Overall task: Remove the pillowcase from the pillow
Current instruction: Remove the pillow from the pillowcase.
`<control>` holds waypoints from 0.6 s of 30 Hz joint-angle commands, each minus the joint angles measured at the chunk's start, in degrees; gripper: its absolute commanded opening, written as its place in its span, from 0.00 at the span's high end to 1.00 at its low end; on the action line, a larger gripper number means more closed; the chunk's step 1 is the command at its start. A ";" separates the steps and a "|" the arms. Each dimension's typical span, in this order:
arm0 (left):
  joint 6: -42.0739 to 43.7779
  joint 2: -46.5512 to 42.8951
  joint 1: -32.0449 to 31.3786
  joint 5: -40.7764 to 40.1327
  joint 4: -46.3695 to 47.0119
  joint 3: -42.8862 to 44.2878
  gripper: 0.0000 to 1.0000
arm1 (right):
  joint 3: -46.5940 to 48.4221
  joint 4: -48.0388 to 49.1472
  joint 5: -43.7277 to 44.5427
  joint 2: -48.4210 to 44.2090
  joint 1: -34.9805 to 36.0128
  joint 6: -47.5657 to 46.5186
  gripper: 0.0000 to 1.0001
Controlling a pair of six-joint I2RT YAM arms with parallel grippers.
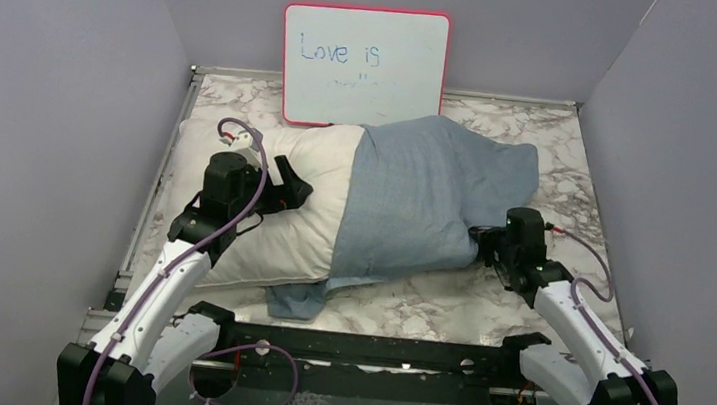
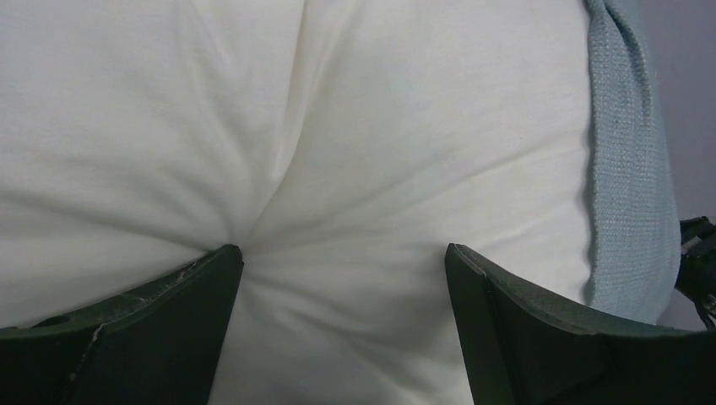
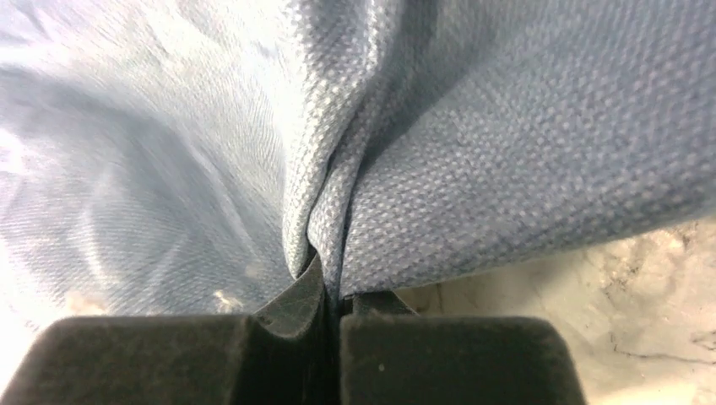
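Note:
The white pillow [image 1: 278, 209] lies across the marble table, its left half bare. The blue-grey pillowcase [image 1: 431, 195] covers its right half, with a loose flap [image 1: 296, 299] on the table in front. My left gripper [image 1: 288, 187] is open, its fingers [image 2: 203, 278] pressed into the bare pillow [image 2: 338, 152]; the pillowcase's hem [image 2: 629, 169] runs down the right of that view. My right gripper [image 1: 483, 244] is shut on a pinched fold of the pillowcase [image 3: 333, 228] at its near right edge, just above the table.
A red-framed whiteboard [image 1: 363, 65] reading "Love is" leans against the back wall behind the pillow. Grey walls close in the left, right and back. A black rail [image 1: 369, 349] crosses the near edge. Marble tabletop [image 3: 642, 295] shows under the cloth.

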 commanded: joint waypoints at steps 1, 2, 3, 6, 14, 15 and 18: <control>0.55 2.58 0.68 -1.57 -10.24 -3.15 0.06 | 8.60 -8.27 15.75 -1.73 -0.40 -4.51 1.00; 0.55 2.70 0.72 -1.73 -10.30 -3.14 0.06 | 10.45 -10.26 17.80 -1.76 -0.54 -5.57 1.00; 0.55 2.68 0.73 -1.82 -10.26 -3.14 0.06 | 11.88 -11.67 19.75 -1.80 -0.66 -6.95 1.00; 0.55 2.44 0.70 -1.72 -10.48 -3.17 0.06 | 15.70 -13.45 24.23 -2.13 -2.44 -12.38 1.00; 0.80 5.46 0.68 -3.60 -12.08 -2.40 0.12 | 26.60 -18.09 27.67 -0.93 -8.01 -26.06 1.00; 0.81 6.01 0.72 -3.89 -12.25 -2.36 0.13 | 27.72 -18.43 28.52 -0.95 -8.39 -27.49 1.00; 0.90 7.36 0.73 -4.38 -12.69 -1.99 0.15 | 30.78 -19.29 30.02 -0.60 -10.56 -31.09 1.00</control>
